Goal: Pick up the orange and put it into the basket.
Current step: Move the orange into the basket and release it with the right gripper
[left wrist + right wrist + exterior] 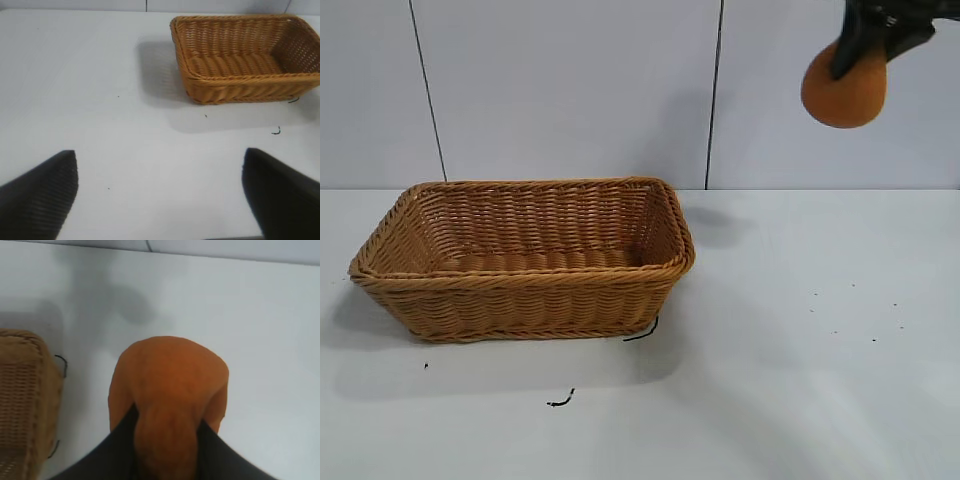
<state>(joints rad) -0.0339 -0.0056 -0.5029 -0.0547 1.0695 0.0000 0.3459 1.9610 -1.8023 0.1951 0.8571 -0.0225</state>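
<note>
The orange (pixel 844 88) hangs high in the air at the upper right, clamped by my right gripper (pixel 865 50), well above the table and to the right of the basket. In the right wrist view the orange (pixel 170 385) fills the middle, with the black fingers (pixel 115 450) shut on its knob. The wicker basket (pixel 525 285) stands on the table at the left of centre and looks empty; its corner shows in the right wrist view (pixel 25 390). My left gripper (pixel 160 190) is open and empty over bare table, some way from the basket (pixel 240 85).
The white table (pixel 800 350) carries two small black scraps (pixel 560 400) near the basket's front right corner. A panelled white wall stands behind.
</note>
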